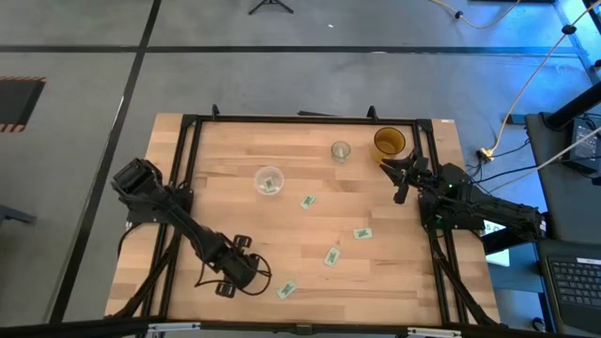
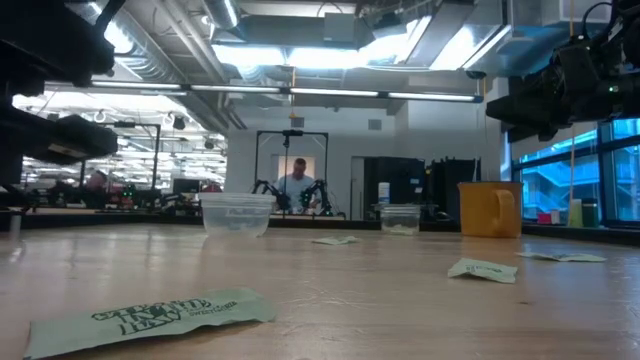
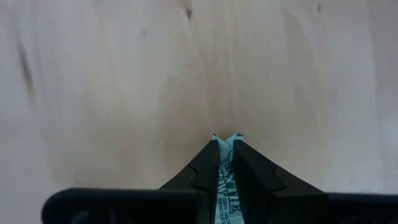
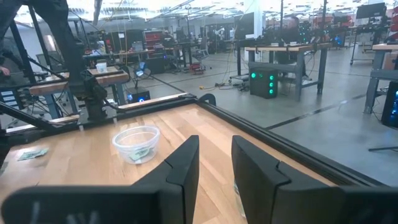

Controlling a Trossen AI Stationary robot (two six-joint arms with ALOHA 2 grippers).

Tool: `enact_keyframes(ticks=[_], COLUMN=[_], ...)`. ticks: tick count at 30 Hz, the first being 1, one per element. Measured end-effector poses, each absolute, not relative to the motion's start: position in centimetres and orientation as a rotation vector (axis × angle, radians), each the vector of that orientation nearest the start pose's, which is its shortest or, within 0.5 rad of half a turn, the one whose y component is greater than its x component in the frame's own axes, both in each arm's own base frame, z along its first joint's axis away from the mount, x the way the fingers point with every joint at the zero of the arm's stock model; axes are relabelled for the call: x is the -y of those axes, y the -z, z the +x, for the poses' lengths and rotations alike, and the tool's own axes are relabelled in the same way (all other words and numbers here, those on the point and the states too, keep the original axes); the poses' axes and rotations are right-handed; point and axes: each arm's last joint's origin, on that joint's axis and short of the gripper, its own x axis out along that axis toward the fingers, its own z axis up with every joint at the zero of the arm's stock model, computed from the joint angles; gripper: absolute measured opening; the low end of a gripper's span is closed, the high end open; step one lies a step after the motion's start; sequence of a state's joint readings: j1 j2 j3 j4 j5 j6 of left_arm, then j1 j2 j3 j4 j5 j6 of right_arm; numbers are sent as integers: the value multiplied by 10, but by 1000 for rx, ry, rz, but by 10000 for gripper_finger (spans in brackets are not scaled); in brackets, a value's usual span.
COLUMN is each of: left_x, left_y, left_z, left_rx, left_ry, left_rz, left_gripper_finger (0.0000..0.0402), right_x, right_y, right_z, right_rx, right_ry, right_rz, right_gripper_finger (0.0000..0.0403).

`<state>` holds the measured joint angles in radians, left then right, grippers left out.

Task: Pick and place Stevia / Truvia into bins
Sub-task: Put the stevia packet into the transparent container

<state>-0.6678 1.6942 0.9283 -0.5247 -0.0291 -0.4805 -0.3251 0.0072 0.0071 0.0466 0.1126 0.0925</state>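
Several pale green Stevia sachets lie flat on the wooden table: one mid-table (image 1: pixel 307 202), two right of centre (image 1: pixel 362 234) (image 1: pixel 331 256), and one at the near edge (image 1: pixel 286 289), which fills the low view's foreground (image 2: pixel 140 320). Another sachet lies inside the clear shallow bin (image 1: pixel 269 180) (image 4: pixel 136 144). My left gripper (image 1: pixel 233 273) (image 3: pixel 227 142) stands near the table's near-left corner, pointing steeply down and shut on one more sachet (image 3: pixel 226 177). My right gripper (image 1: pixel 402 175) (image 4: pixel 214 165) waits open and level at the far right. My left gripper pinches a sachet between its two fingers, coming from above and pointing steeply down. The sachet stands edge-on between the fingers (image 3: pixel 205 171), and its end (image 3: pixel 226 138) pokes out just past the fingertips. I cannot tell whether that end is clear of the table.
A small glass cup (image 1: pixel 340 150) and an amber mug (image 1: pixel 389 142) stand at the far side, right of the clear bin. A black frame (image 1: pixel 188 169) borders the table. Bare wood lies between my left gripper and the clear bin.
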Motion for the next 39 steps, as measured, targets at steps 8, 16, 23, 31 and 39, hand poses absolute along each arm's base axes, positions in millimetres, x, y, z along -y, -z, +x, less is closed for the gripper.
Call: enact_keyframes(ticks=[8,16,23,31,39], left_x=[159,105,42,-15,-36], left_y=[-185,-224,-233,-223,-202], left_z=[227,239,254,273,282], left_rx=[-1232,-1015,-944,-939,-1025], left_ry=[149,-133,-416,-535,-527], left_rz=[62,9,0,-56,-103], left_gripper_finger=[38,38,38,38,38], right_x=[34,34,34,34,34], right_y=[-170,-170,-170,-170,-170], right_z=[91,91,91,91,91], right_rx=[59,62,62,62,61], right_ry=[436,436,436,436,436], right_rz=[50,64,65,64,61], right_gripper_finger=[99,99,99,99,99])
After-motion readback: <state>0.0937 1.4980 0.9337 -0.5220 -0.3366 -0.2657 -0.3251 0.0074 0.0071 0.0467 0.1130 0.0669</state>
